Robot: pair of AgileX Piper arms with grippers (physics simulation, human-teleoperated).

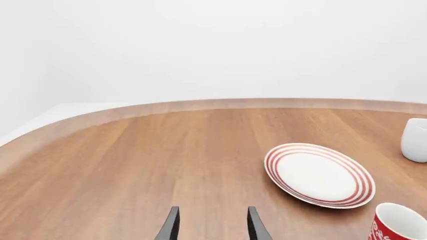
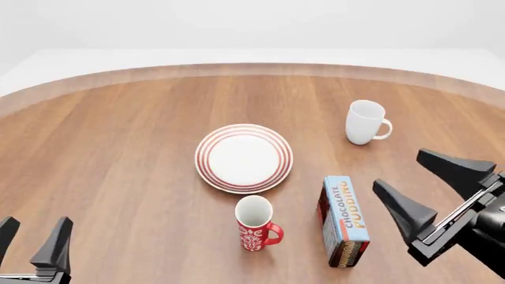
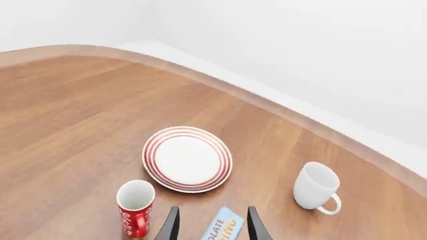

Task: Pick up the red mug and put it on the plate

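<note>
The red mug (image 2: 254, 225) stands upright on the table just in front of the plate (image 2: 243, 158), its handle turned to the right. Nothing lies on the red-ringed plate. My left gripper (image 2: 35, 228) is open and holds nothing, low at the front left and far from the mug. On the right my right gripper (image 2: 400, 170) is raised, open and holds nothing, beyond the pudding box from the mug. The right wrist view shows the red mug (image 3: 135, 204) and the plate (image 3: 187, 159) ahead of the open gripper (image 3: 212, 212). The left wrist view shows the plate (image 1: 319, 175), the mug (image 1: 399, 225) at the frame edge, and the open left gripper (image 1: 212, 212).
A plain white mug (image 2: 363, 122) stands at the back right. A chocolate pudding box (image 2: 344, 220) lies right of the red mug, under my right gripper. The round wooden table (image 2: 118, 136) curves away at the far edge.
</note>
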